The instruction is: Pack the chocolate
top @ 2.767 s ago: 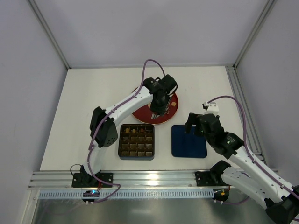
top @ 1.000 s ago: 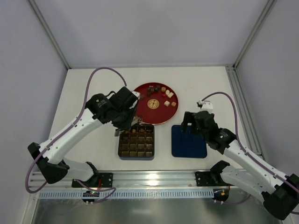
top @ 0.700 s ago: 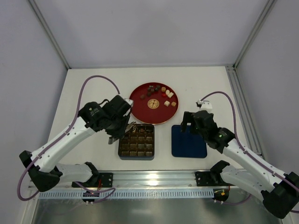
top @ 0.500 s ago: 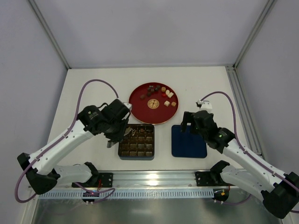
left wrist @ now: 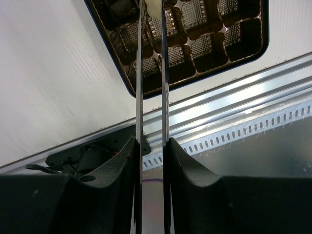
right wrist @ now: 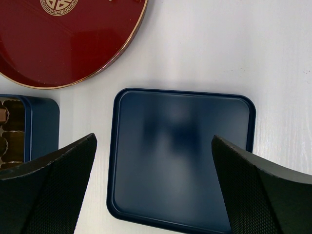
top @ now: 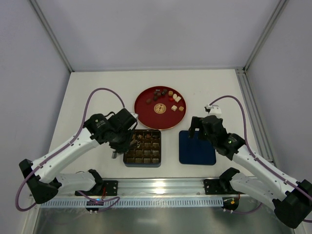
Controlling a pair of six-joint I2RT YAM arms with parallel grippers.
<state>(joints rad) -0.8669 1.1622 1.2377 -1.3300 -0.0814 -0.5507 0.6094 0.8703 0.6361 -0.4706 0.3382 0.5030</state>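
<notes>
My left gripper hangs over the upper left corner of the compartment box. Its thin metal blades are shut on a cream-white chocolate, seen at the top of the left wrist view above the box's brown cells. Several more chocolate pieces, brown, cream and reddish, lie on the far side of the round red plate. My right gripper stands open above the far edge of the dark blue lid, with nothing between its fingers.
A gold emblem marks the plate's middle. The lid lies flat to the right of the box, just below the plate. An aluminium rail runs along the near table edge.
The left arm has swung from the red plate back to the box, carrying the cream-white chocolate, and has settled over its upper left corner. The right arm has barely moved.
</notes>
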